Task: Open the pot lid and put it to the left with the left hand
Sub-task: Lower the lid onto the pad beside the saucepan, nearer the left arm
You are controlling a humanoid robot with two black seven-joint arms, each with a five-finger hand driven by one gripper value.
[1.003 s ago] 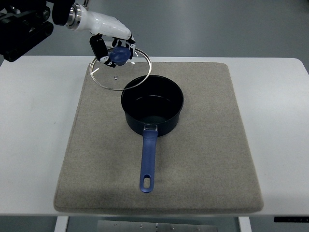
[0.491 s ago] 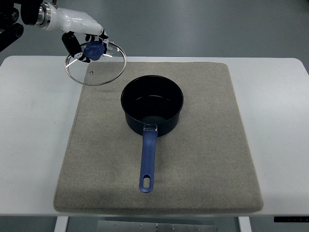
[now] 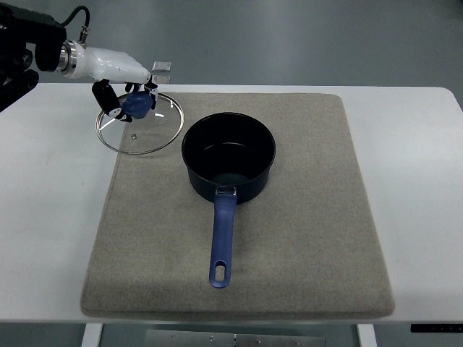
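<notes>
Your left hand [image 3: 124, 92]: fingers [image 3: 102, 95] clamped on the lid's [image 3: 139, 123] blue knob. Lid: below the fingers, over the mat's [image 3: 304, 238] left edge. Pot [image 3: 228, 155]: right of fingers, open.

From where I stand, nothing here can be read. The pot [image 3: 228, 157], its glass lid [image 3: 140, 124] and the grey mat [image 3: 304, 238] carry no lettering, label or number that I can make out, and the white surface [image 3: 51, 210] is plain. A small dark strip at the lower right edge [image 3: 436, 328] may bear marks, but they are too small to tell.
</notes>
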